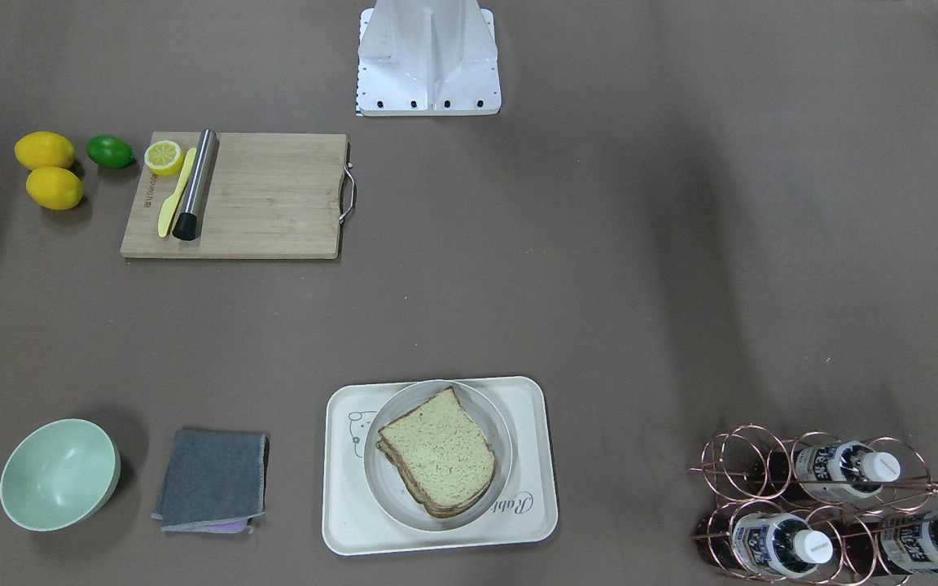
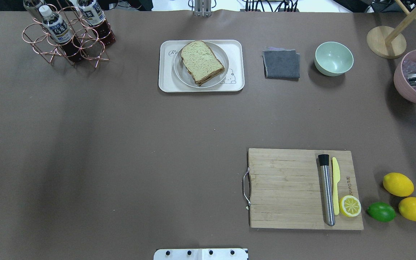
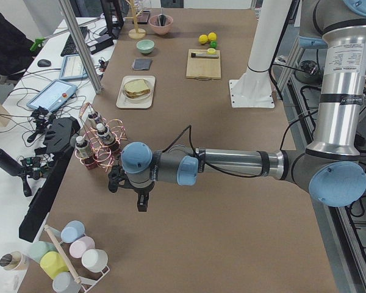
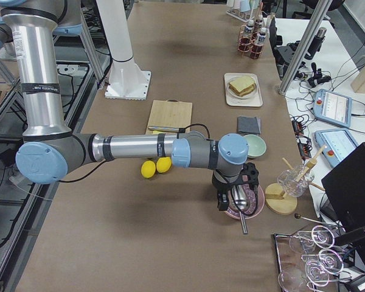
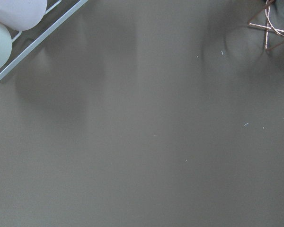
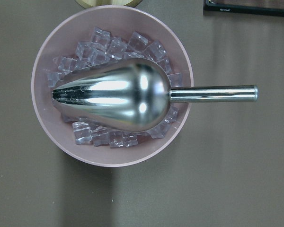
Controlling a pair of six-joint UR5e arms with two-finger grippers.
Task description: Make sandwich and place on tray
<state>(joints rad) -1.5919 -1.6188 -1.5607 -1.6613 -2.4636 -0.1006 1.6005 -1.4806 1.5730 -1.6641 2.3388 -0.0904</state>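
Observation:
The sandwich [image 1: 438,452], two toast slices stacked with dark crusts, lies on a round grey plate [image 1: 383,487] on the cream tray [image 1: 536,407]. No egg shows between the slices. It also shows in the overhead view [image 2: 201,62] on the tray [image 2: 165,83] at the table's far middle. My left gripper [image 3: 142,205] hangs over bare table near the bottle rack, far from the tray; it is open. My right gripper [image 4: 222,203] hangs over a pink bowl of ice; it is open too. Neither wrist view shows fingers.
A wooden cutting board [image 2: 287,187] holds a steel muddler [image 2: 326,189], a yellow knife and a lemon half. Lemons and a lime [image 2: 381,211] lie beside it. A grey cloth [image 2: 281,64], a green bowl [image 2: 333,58], the pink ice bowl with scoop [image 6: 111,97] and a copper bottle rack [image 2: 67,34] stand around.

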